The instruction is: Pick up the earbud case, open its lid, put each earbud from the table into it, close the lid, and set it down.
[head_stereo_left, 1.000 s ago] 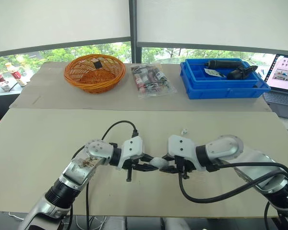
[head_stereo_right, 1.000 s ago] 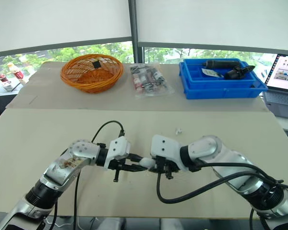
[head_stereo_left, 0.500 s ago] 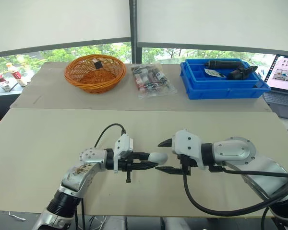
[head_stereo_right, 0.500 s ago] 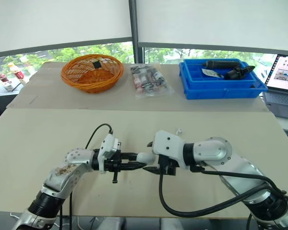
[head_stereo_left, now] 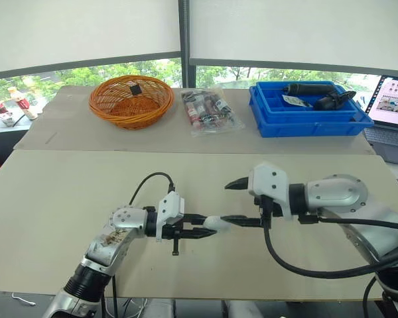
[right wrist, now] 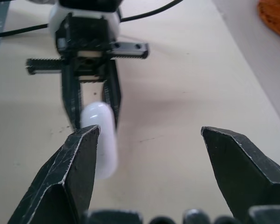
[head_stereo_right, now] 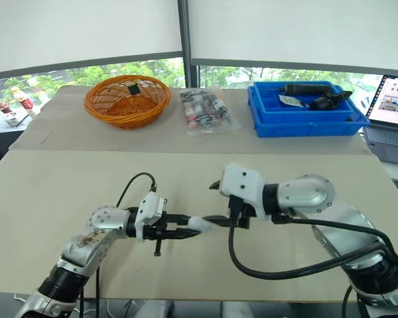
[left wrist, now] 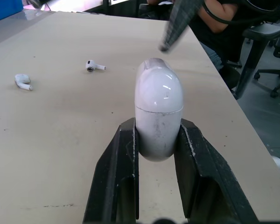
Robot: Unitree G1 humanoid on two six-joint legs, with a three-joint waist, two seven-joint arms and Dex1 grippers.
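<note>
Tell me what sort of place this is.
Probably an office or lab used as a robot workspace: an open laptop beside the table, office chairs past the table's edge, and a window along the far side.

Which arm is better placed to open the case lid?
Right, probably. The left gripper is shut on the closed earbud case; the open right gripper has one finger by its free end.
</note>
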